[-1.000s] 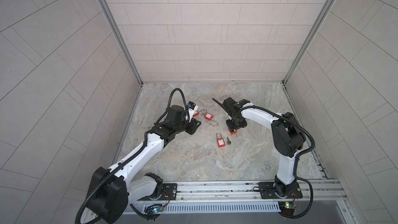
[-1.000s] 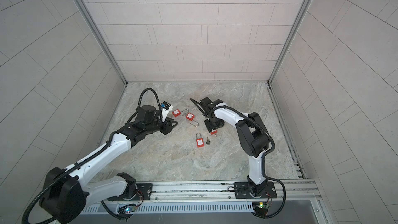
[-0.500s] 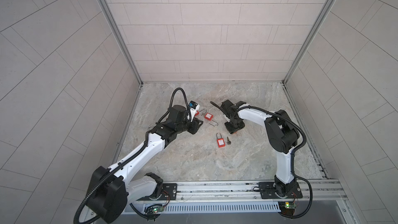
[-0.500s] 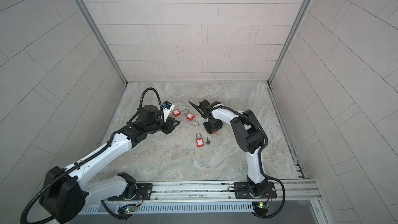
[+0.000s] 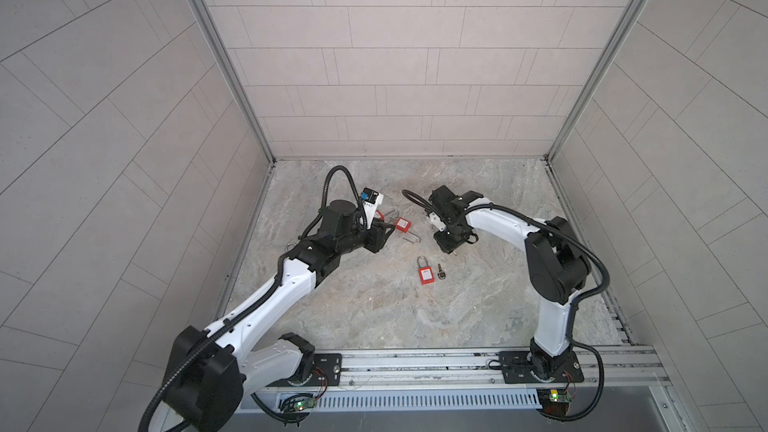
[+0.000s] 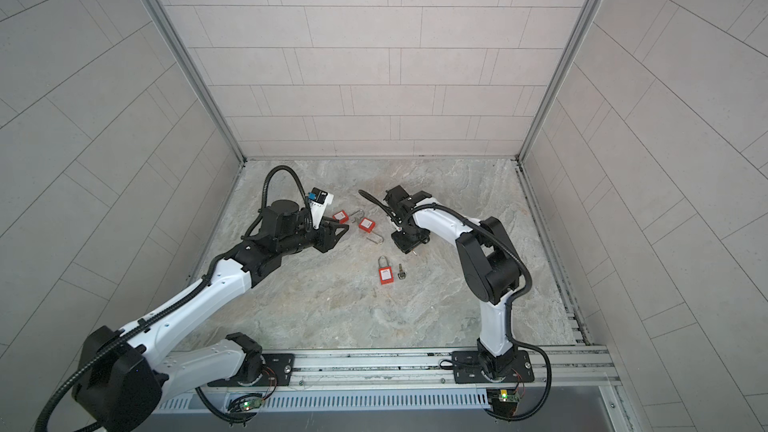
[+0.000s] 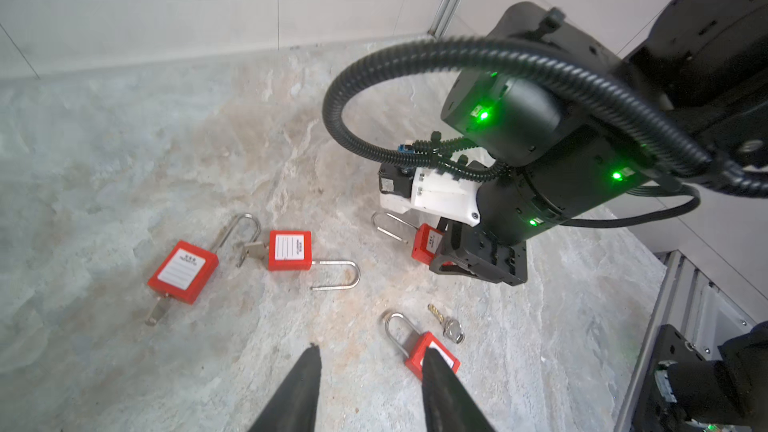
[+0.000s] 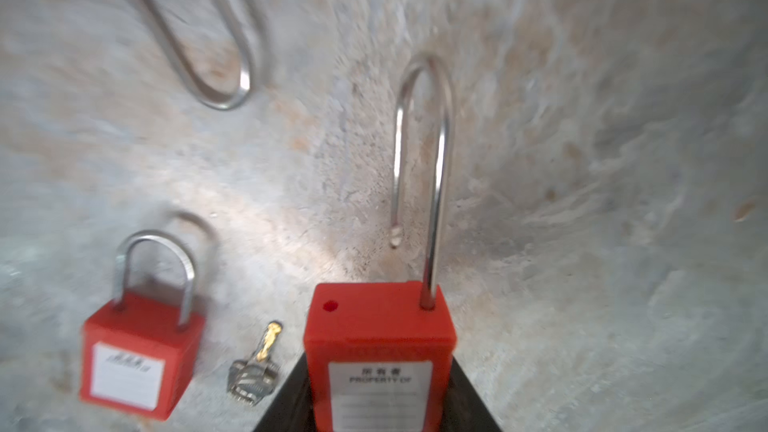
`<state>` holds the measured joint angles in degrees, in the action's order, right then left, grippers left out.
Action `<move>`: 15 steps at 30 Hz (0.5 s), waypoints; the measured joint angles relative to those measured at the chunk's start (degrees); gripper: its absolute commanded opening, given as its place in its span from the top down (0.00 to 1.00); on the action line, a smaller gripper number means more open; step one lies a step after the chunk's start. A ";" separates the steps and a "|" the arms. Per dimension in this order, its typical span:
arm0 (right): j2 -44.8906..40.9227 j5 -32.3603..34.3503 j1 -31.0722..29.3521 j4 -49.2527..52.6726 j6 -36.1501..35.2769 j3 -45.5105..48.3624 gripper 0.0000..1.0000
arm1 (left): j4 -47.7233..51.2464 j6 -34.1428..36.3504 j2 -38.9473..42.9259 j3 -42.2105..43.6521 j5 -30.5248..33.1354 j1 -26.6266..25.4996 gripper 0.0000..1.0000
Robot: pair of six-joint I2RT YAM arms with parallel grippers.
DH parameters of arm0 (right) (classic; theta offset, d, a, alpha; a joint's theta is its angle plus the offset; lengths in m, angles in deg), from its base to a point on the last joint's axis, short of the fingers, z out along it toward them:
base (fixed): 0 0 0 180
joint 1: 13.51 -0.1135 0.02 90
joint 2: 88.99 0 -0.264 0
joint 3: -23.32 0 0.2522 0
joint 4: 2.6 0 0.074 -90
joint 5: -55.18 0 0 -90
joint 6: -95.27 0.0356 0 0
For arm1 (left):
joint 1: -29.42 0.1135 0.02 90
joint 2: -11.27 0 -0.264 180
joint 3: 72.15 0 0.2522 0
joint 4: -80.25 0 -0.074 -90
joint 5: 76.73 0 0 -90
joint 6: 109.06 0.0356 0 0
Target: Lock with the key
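My right gripper (image 8: 378, 405) is shut on the body of a red padlock (image 8: 378, 351) whose long shackle stands open. The left wrist view shows the same grip on that padlock (image 7: 426, 241), low by the floor. In both top views the right gripper (image 5: 451, 238) (image 6: 409, 238) covers it. A loose key (image 8: 253, 371) (image 5: 441, 283) (image 6: 401, 271) lies on the floor beside a closed red padlock (image 8: 141, 351) (image 5: 425, 274). My left gripper (image 7: 370, 357) (image 5: 384, 232) is open and empty, hovering near that closed padlock (image 7: 432, 357).
Two more red padlocks lie between the arms. Each (image 7: 289, 250) (image 5: 403, 224) has its shackle open and a key in its base. Tiled walls enclose the stone floor (image 5: 374, 317); a metal rail (image 5: 415, 363) runs along the front.
My right gripper has closed its jaws on the red padlock and shifted slightly. The left arm has barely moved.
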<state>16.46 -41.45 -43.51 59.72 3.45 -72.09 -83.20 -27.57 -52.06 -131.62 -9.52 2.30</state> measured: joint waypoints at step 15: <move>-20.52 -14.25 -7.06 -4.24 -23.56 8.15 0.80 | -1.14 14.19 5.49 2.95 -8.46 1.75 0.53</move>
<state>-4.06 -55.70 -50.57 55.48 -20.11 -63.94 -84.34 -13.39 -46.57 -128.67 -17.98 4.05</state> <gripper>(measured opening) 0.421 0.470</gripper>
